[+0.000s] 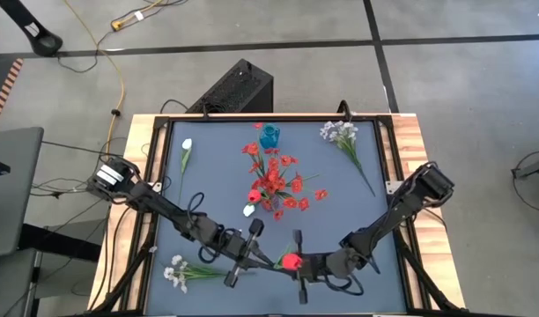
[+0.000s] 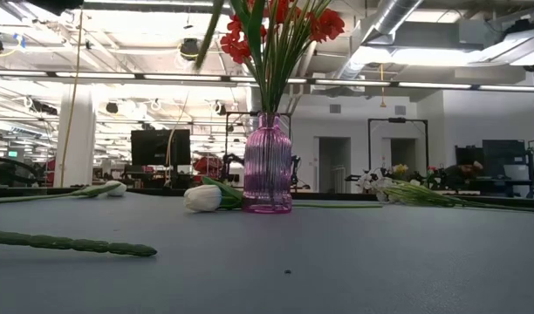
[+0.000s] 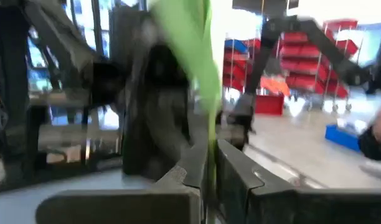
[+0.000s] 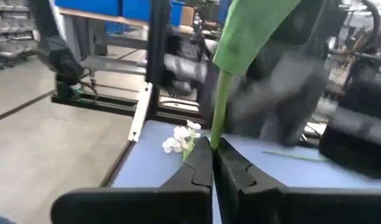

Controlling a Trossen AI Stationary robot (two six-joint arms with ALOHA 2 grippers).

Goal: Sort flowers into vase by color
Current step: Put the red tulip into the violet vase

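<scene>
A red tulip (image 1: 293,261) on a green stem is held between both grippers above the table's near middle. My left gripper (image 1: 264,254) comes from the left and my right gripper (image 1: 284,263) from the right; both are shut on its stem. A pink ribbed vase (image 1: 271,202) (image 2: 267,166) stands at the table's middle with red flowers (image 1: 274,176) in it. A white tulip head (image 1: 249,210) (image 2: 202,198) lies against its foot. Other white flowers lie flat: a tulip (image 1: 187,150), a spray (image 1: 340,134) and a spray (image 1: 176,273). A blue vase (image 1: 269,136) stands at the far side. My left gripper (image 3: 209,180) pinches the thin green stem (image 3: 210,146) between its two fingers; the stem rises past them to a broad leaf (image 3: 187,43). The tulip is clear of the table. My right gripper (image 4: 212,155) pinches the same stem (image 4: 219,115) between its fingertips, just below a leaf (image 4: 253,34). The stem stands up out of the hold.
A long green stem (image 2: 71,244) lies on the near left of the table. The two arms meet close together at the near edge. The table's raised black frame (image 1: 384,150) runs round the blue mat. A black box (image 1: 239,88) sits beyond the far edge.
</scene>
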